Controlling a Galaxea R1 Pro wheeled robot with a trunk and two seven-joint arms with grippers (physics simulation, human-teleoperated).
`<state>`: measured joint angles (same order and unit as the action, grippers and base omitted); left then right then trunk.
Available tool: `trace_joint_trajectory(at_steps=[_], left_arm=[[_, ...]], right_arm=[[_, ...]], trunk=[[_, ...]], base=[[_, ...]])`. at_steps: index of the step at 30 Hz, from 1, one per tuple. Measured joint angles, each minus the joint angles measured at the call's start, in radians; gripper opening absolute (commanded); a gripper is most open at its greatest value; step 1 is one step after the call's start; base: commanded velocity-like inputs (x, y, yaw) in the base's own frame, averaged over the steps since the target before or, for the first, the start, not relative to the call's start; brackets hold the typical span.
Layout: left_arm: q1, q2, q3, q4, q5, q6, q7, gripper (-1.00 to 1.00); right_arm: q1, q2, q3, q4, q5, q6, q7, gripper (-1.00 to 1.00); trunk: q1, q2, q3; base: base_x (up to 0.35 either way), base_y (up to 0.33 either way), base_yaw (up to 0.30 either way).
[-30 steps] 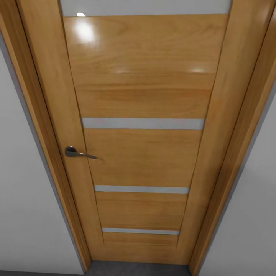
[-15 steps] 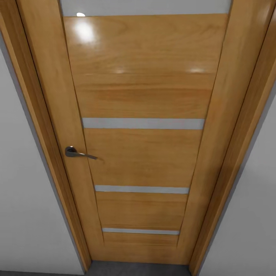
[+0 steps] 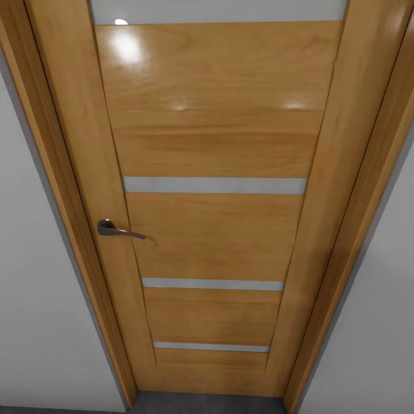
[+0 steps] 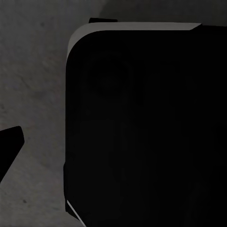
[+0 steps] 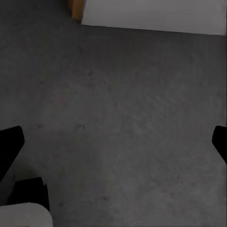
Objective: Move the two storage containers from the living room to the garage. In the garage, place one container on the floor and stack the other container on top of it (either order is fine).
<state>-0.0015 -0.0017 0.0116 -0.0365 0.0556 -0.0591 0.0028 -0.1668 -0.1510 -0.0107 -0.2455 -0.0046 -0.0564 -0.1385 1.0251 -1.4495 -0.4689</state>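
1. Head view: you face a closed wooden door (image 3: 218, 230) with 3 narrow pale stripes (image 3: 214, 185) and a wider pale band along its top edge. A dark metal lever handle (image 3: 118, 229) sits on the door's left stile. A wooden frame (image 3: 52, 172) borders it, with white wall (image 3: 29, 322) on both sides. A strip of the dark grey floor (image 3: 207, 402) lies at the threshold.

2. Left wrist view: a large black robot part (image 4: 146, 132) covers most of the mottled floor (image 4: 33, 85). You see 1 dark fingertip (image 4: 9, 146) of the left gripper; its spread cannot be told.

3. Right wrist view: the right gripper (image 5: 113, 144) hangs wide apart over rough grey floor (image 5: 123, 109), holding nothing. Beyond lie a white wall base (image 5: 156, 14) and a wooden frame foot (image 5: 77, 8).
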Motion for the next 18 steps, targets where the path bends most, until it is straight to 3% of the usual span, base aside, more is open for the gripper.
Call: trace_joint_trajectory(at_steps=[7,10,13,18], left_arm=[[0.0,0.0,0.0,0.0,0.0,0.0,0.0,1.0],[0.0,0.0,-0.001,0.0,0.0,0.0,0.0,1.0],[0.0,0.0,-0.001,0.0,0.0,0.0,0.0,1.0],[0.0,0.0,-0.001,0.0,0.0,0.0,0.0,1.0]], right_arm=[[-0.112,0.012,0.008,0.003,0.003,0.008,-0.01,1.0],[-0.148,0.049,0.011,0.003,0.012,0.033,-0.01,1.0],[-0.185,0.11,0.017,0.001,0.064,0.08,-0.022,1.0],[-0.203,0.15,0.022,-0.015,0.168,0.118,-0.032,1.0]], trunk=[[0.0,0.0,0.0],[0.0,0.0,0.0],[0.0,0.0,0.0],[0.0,0.0,0.0]], base=[[0.0,0.0,0.0],[0.0,0.0,0.0],[0.0,0.0,0.0],[0.0,0.0,0.0]])
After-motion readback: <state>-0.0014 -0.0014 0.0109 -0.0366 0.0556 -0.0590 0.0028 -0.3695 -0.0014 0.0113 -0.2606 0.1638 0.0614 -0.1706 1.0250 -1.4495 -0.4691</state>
